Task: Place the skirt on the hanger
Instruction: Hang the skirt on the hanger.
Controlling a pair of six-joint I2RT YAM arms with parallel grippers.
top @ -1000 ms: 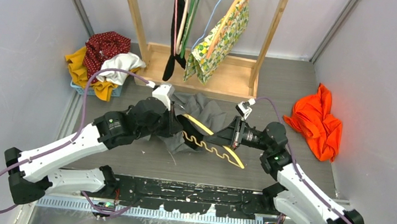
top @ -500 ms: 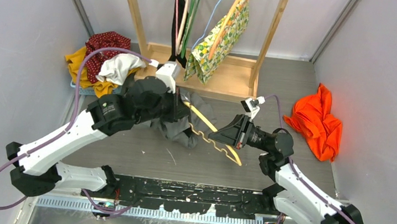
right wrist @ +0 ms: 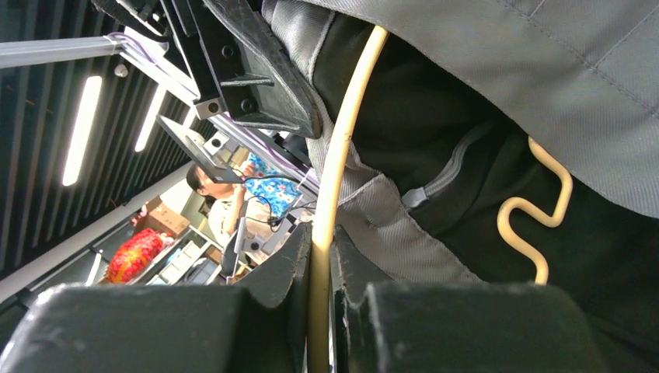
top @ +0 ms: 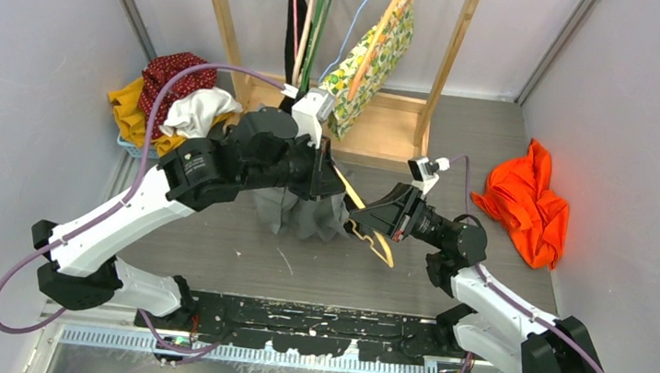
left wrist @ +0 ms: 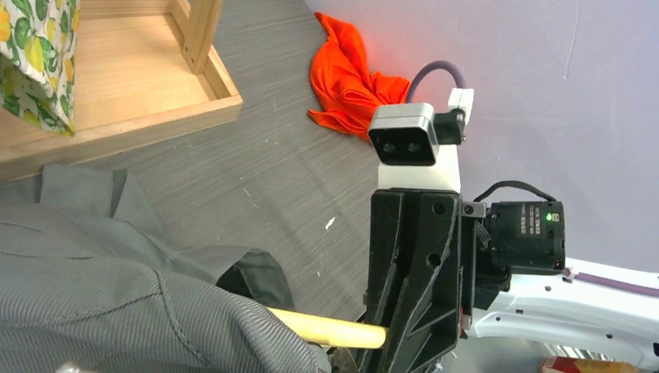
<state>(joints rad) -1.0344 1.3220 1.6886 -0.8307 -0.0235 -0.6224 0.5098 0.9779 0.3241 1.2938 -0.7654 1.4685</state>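
Note:
The grey skirt point(top: 300, 213) hangs off the floor from my left gripper point(top: 325, 179), which is shut on its waistband. My right gripper point(top: 367, 216) is shut on the yellow hanger point(top: 378, 244), just right of the skirt. In the right wrist view the hanger point(right wrist: 342, 132) runs from my jaws up into the skirt's open waist point(right wrist: 544, 78), beside the left gripper's fingers point(right wrist: 256, 85). In the left wrist view the skirt point(left wrist: 93, 311) covers the hanger bar point(left wrist: 330, 332), whose end meets the right gripper point(left wrist: 412, 264). My left fingertips are hidden there.
A wooden rack point(top: 224, 18) stands at the back, with a leaf-print garment point(top: 372, 61) and other clothes on hangers. An orange cloth point(top: 528, 207) lies on the floor at right. A pile of clothes point(top: 173, 101) sits in a basket at back left.
My left arm has lifted the skirt off the floor and carried it right and back. My right gripper has tilted the hanger up, and one end now sits inside the skirt.

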